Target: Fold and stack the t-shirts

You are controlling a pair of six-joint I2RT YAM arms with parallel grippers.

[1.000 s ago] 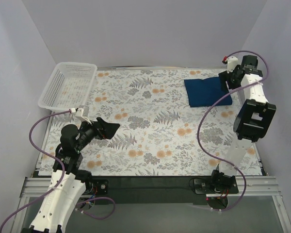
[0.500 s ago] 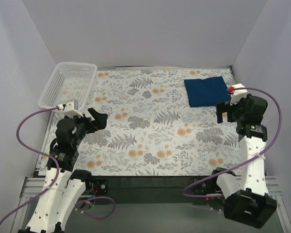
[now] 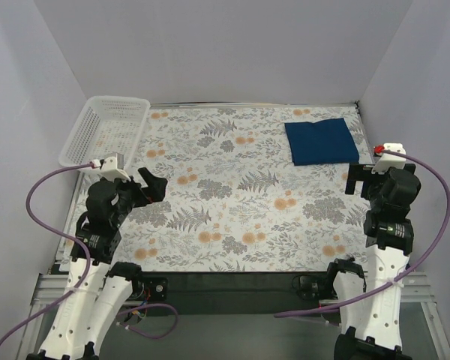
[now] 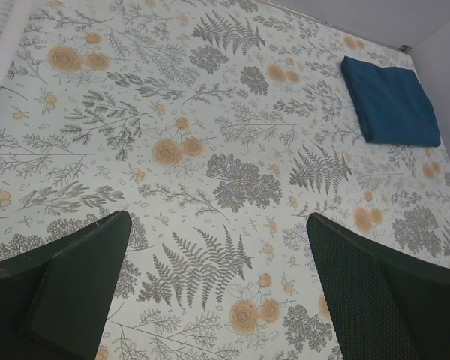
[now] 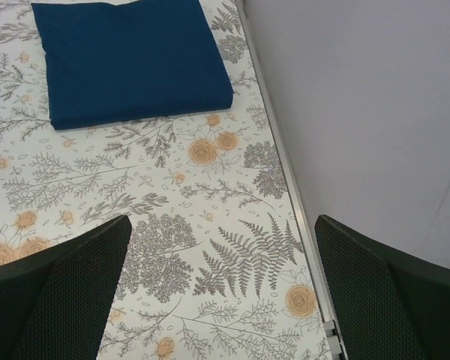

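Note:
A dark navy blue t-shirt [image 3: 322,141] lies folded into a neat rectangle at the far right of the floral table. It also shows in the left wrist view [image 4: 388,102] and the right wrist view [image 5: 131,58]. No chest graphic shows. My left gripper [image 3: 151,184] is open and empty at the left side, far from the shirt; its jaws stand wide apart over bare cloth [image 4: 217,300]. My right gripper [image 3: 358,178] is open and empty, a little nearer than the shirt, by the table's right edge [image 5: 221,300].
A white plastic lattice basket [image 3: 105,132] stands at the far left corner. The table is covered with a floral cloth [image 3: 240,195]. A metal rim [image 5: 289,172] and the grey wall run close along the right side.
My right arm has drawn back from the folded shirt toward the near right and now hangs by the table's edge. My left gripper has pulled back left a little.

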